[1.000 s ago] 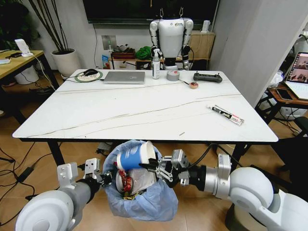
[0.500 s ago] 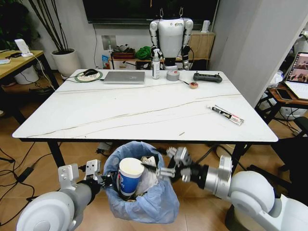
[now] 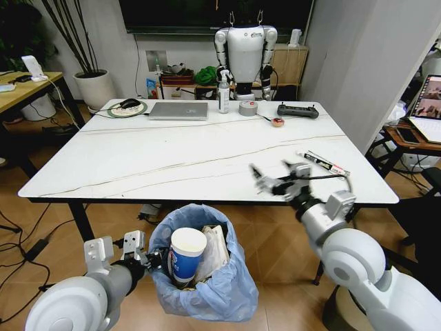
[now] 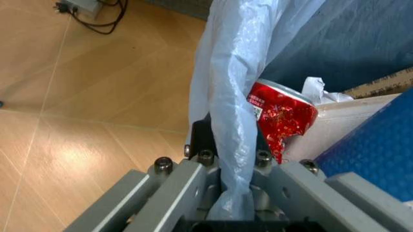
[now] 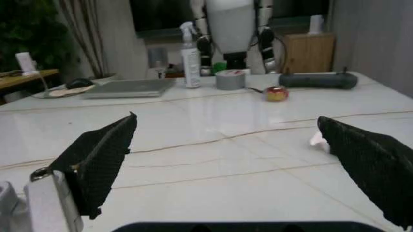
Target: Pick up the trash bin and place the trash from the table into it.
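1. Wood flooring is running under the table (image 3: pixel 172 162), its white marble-look top sitting on black legs.
2. Far left, the left gripper (image 3: pixel 146 256) is hanging below the table's near edge, w/ its fingers clamped on the rim of the trash bin (image 3: pixel 213 293), pinching the light-blue bag liner (image 4: pixel 232 111) between them.
3. Bin is hanging off the floor just in front of the table edge, roughly centre-left.
4. Inside it, a blue paper cup (image 3: pixel 185 252) is standing upright w/ white paper (image 3: pixel 215 245) just beside it; the left wrist view is showing a crushed red can (image 4: pixel 281 113) against the liner, next to brown cardboard (image 4: pixel 380 83).
5. Further right, the right gripper (image 3: pixel 275 181) is hovering over the table's near right part, fingers (image 5: pixel 103 154) spread wide apart, holding nothing.
6. Beyond it, a white tube (image 3: pixel 324 164) is lying on the table near the right edge.
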